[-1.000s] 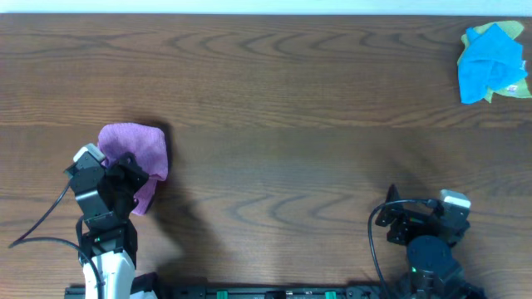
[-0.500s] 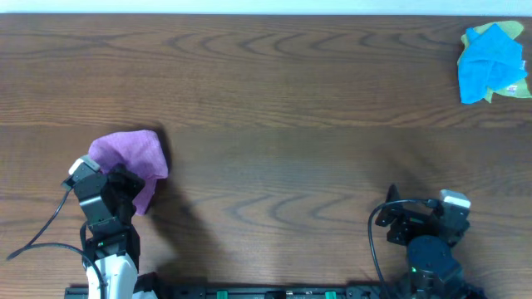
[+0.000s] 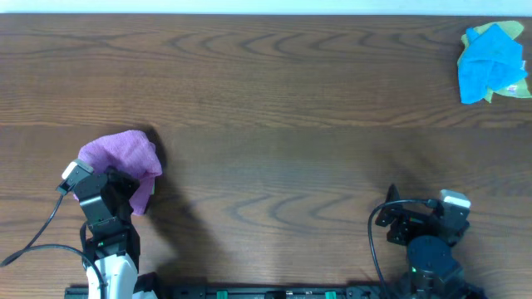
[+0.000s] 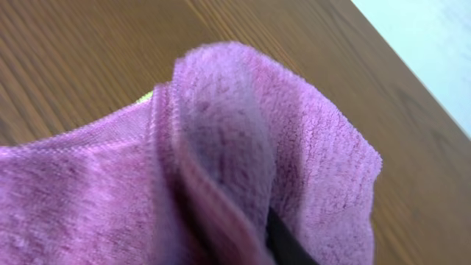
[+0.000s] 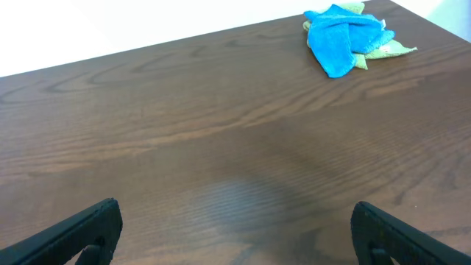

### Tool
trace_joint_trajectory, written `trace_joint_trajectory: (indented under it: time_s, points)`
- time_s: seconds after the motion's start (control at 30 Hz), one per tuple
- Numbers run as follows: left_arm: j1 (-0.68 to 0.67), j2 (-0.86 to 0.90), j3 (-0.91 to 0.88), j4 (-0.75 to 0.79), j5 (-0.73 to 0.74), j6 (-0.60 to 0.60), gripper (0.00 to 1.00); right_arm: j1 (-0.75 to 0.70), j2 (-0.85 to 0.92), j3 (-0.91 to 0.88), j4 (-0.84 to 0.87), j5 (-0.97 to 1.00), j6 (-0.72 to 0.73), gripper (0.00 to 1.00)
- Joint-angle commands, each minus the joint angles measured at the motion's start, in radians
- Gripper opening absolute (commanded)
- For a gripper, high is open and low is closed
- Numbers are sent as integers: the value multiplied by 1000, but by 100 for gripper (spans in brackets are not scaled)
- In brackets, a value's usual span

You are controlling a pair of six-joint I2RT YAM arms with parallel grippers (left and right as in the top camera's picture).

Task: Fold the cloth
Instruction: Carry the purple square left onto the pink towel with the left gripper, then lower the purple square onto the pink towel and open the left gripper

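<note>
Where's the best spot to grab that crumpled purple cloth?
Probably its stitched hem, pinched from above with the jaws across the edge. The cloth is bunched up, and the hem stands as a thin ridge, easier to nip than the thick folds.

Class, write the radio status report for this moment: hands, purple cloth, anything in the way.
Left hand at the cloth, grip unclear. Right hand open, empty. Cloth bunched up, not neatly folded. Blue cloth far off, no obstruction.
</note>
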Motion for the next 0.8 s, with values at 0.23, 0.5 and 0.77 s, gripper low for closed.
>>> trace_joint_trajectory:
  time_s: [0.23,0.5,0.77]
  points:
    - [8,-1,-9,3,-39,-6,65,-7,-6,-4,-1,14,14,99]
    - [8,-31,-9,-9,-39,-6,93,-7,-6,-4,-1,14,14,99]
    - [8,-111,-9,-113,-37,-21,95,-7,-6,-4,-1,14,14,99]
